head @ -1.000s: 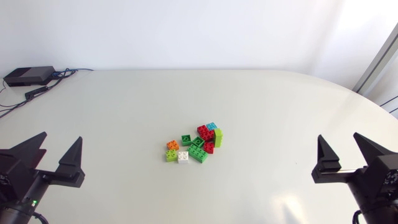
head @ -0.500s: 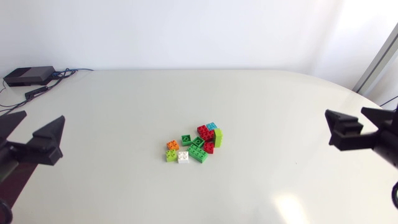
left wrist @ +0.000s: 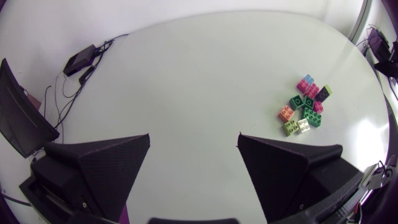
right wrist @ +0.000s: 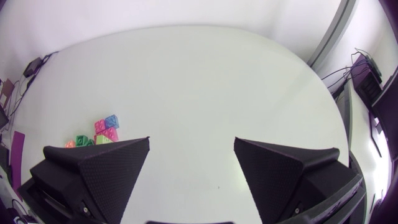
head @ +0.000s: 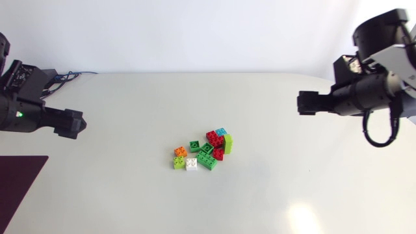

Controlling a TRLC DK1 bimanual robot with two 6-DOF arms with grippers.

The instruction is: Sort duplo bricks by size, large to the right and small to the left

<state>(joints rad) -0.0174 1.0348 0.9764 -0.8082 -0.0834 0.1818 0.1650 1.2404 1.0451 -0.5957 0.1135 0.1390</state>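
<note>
A heap of duplo bricks [head: 203,150] lies in the middle of the white table [head: 130,110]: red [head: 213,137], cyan [head: 221,132], lime [head: 228,143], orange [head: 181,151], white [head: 192,164] and several green ones. My left gripper [head: 73,123] hangs well to the left of the heap and points toward it. The left wrist view shows this gripper [left wrist: 194,158] open and empty, the bricks [left wrist: 305,106] far ahead of its right finger. My right gripper [head: 304,103] hangs far to the right. It too is open [right wrist: 191,163], with the bricks [right wrist: 99,132] just beyond its left finger.
A small black box [left wrist: 79,60] with cables [head: 73,74] sits at the table's back left corner. Bare white tabletop lies on both sides of the heap. The rounded table edge [right wrist: 311,74] curves past on the right.
Both arms have risen from the front corners of the view and swung back, so the grippers now hang farther back. The bricks have not moved.
</note>
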